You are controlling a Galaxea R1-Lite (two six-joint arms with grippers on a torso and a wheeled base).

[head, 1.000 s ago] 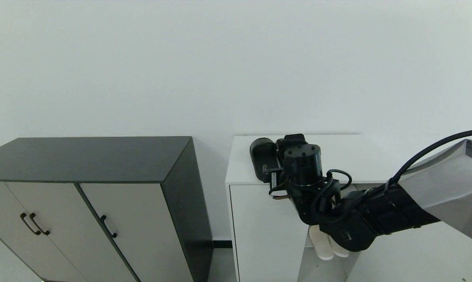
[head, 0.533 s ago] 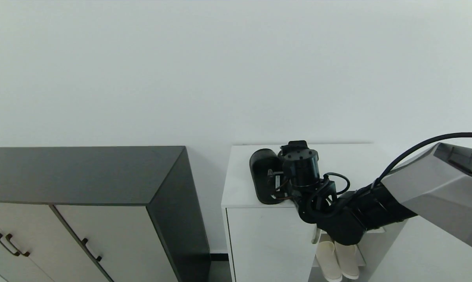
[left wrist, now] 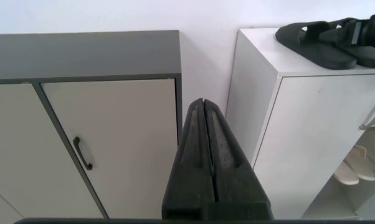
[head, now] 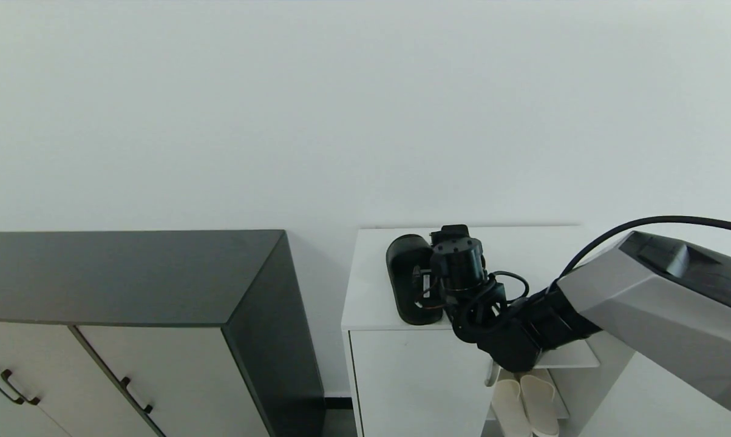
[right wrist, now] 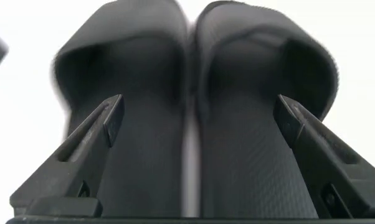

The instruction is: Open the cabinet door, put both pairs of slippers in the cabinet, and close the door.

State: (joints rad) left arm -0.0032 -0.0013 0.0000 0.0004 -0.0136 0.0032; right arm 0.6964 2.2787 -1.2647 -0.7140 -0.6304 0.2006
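Slippage threatens: the right hand (right wrist: 198, 106) straddles the black slippers (head: 405, 273), wide, atop the cabinet (head: 414, 376). Closing off-centre could drop one.

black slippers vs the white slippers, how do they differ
The black slippers lie on top of the white cabinet; the white slippers sit inside it, on a shelf. The open right gripper straddles the black slippers; nothing touches the white slippers. Both are pairs lying side by side.
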